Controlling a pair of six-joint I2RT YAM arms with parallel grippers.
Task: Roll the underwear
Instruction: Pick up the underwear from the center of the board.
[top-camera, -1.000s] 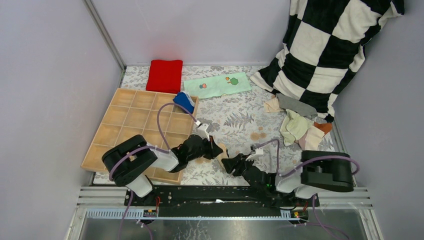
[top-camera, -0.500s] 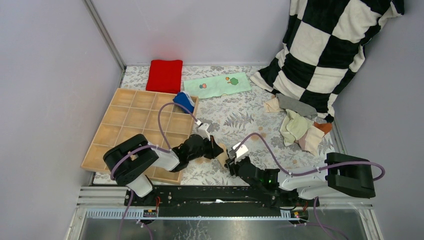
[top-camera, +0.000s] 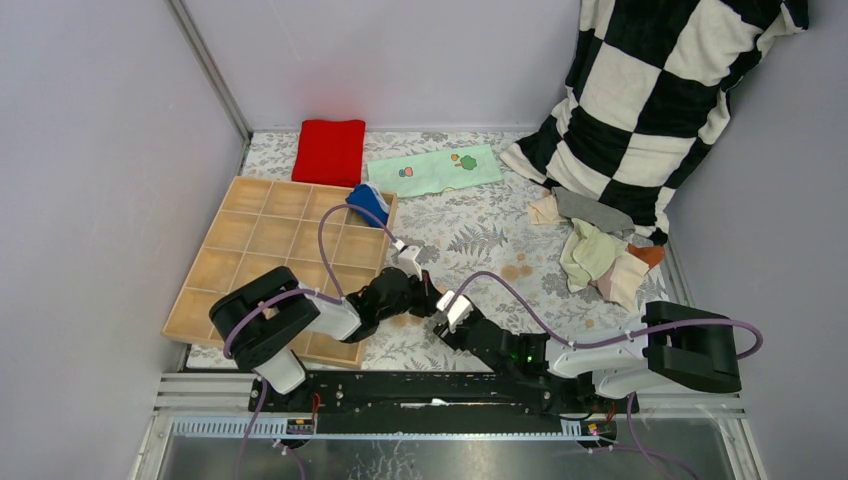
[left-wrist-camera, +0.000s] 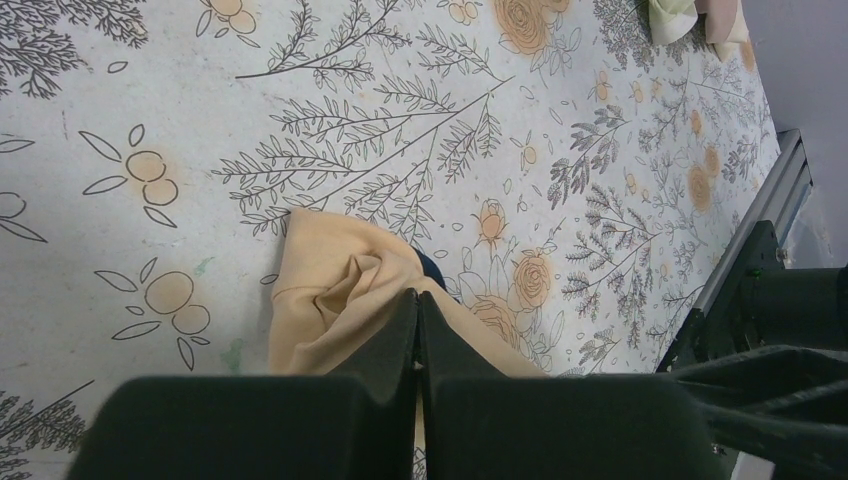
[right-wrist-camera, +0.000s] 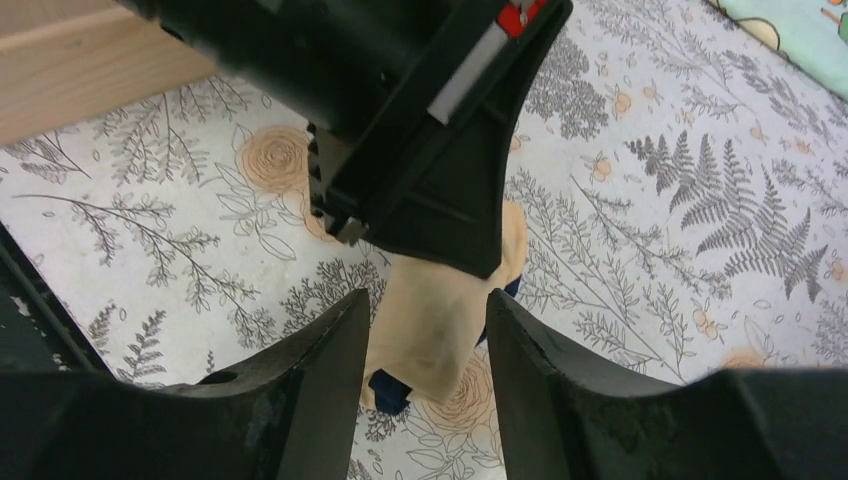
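Floral-cloth table (top-camera: 480, 240), checkered pillow (top-camera: 660, 90) at far R, wooden grid tray (top-camera: 250, 250) at L w/ one blue striped brief (top-camera: 365, 203) in a far cell, looks rolled. Loose pile of briefs (top-camera: 600, 255) lies by the pillow, well apart from both arms. Work is at front centre: tan brief (left-wrist-camera: 340, 300) sits bunched on the cloth just R of the tray's near corner, dark trim peeking out underneath. L gripper (left-wrist-camera: 417, 300) is fully closed, tips pinching a fold of the tan fabric. R gripper (right-wrist-camera: 428, 310) stands about half open, holding nothing, one finger on each side of the bundle, apparently not touching. Step in hand, prob.: tighten the roll. To do it well, L should hold its pinch as an anchor while R drops low, squeezes across the whole bundle incl. trim, not just the top layer, so no tail hangs loose. Avoid clashing w/ L's fingers, which sit right above R's gap.
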